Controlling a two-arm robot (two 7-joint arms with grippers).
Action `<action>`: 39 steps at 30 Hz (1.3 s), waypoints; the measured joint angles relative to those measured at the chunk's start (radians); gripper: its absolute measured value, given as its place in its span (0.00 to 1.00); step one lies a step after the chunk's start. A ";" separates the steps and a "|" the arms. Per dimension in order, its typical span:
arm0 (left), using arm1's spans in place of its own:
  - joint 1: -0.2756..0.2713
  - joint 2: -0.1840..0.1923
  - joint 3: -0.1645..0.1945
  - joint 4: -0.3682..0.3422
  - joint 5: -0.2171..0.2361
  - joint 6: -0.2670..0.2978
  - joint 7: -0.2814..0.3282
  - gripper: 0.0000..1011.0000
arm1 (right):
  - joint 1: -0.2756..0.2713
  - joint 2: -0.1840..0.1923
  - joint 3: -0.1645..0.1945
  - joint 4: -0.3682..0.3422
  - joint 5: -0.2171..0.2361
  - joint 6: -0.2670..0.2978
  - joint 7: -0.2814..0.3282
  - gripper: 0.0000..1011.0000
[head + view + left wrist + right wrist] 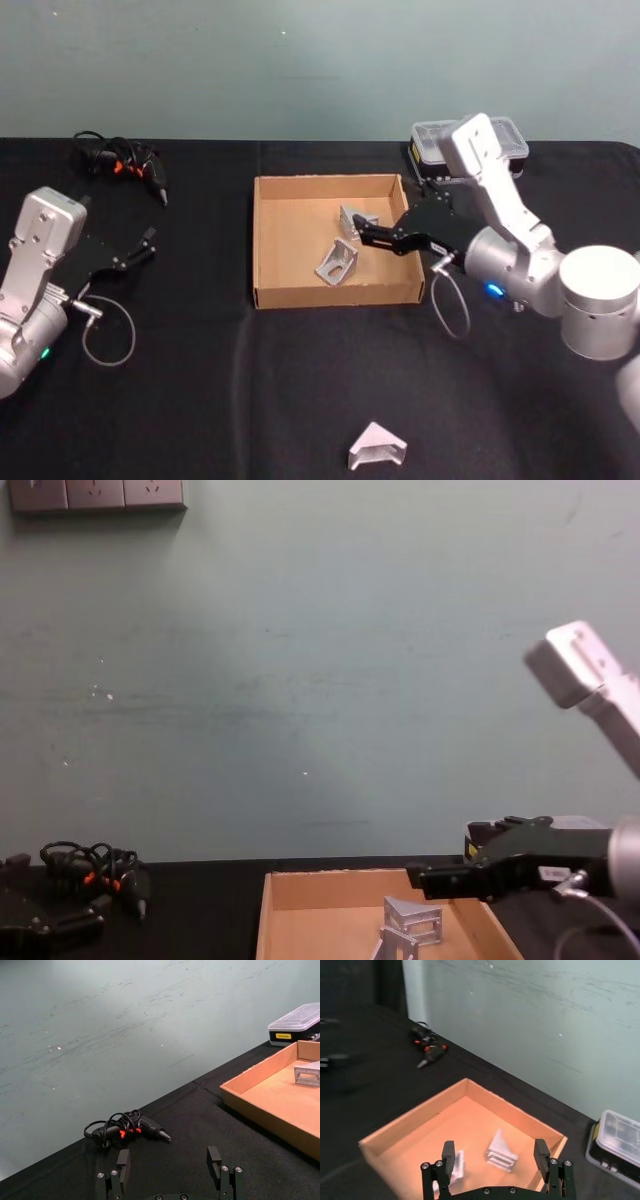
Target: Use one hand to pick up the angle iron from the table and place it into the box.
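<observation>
Closest to the robot, one silvery metal angle iron (377,447) sits loose on the black matte tabletop (250,400), right at the near edge and a bit right of centre, well apart from everything else. So that one's not dealt with yet.

Over on the left, the left gripper (140,247) hangs low over the tabletop with its fingers (122,1165) spread and nothing between them; it looks parked to me. Far left there's a black corded hand tool with orange bits (125,162), not part of the job.

In the middle is the shallow tan cardboard box (336,296), and two more angle irons are in it already: the nearer bracket (338,262) and the farther bracket (358,220), both in its right half. The right gripper (365,232) reaches in over the box from the right, fingers (448,1152) apart and empty, tips just beside the farther bracket.

Far right sits a clear-lidded plastic case (430,140).

My read: two pieces in, one left to grab.
</observation>
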 joint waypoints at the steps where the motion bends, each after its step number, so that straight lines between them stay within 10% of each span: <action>1: 0.000 0.000 0.000 0.000 0.000 0.000 0.000 0.99 | -0.021 0.015 0.008 -0.036 0.015 0.009 0.014 0.99; 18: 0.000 0.000 0.000 0.000 0.000 0.000 0.000 0.99 | -0.339 0.294 0.109 -0.445 0.169 -0.002 0.140 0.99; 39: 0.000 0.000 0.000 0.000 0.000 0.000 0.000 0.99 | -0.449 0.522 0.103 -0.506 0.289 -0.123 0.370 0.99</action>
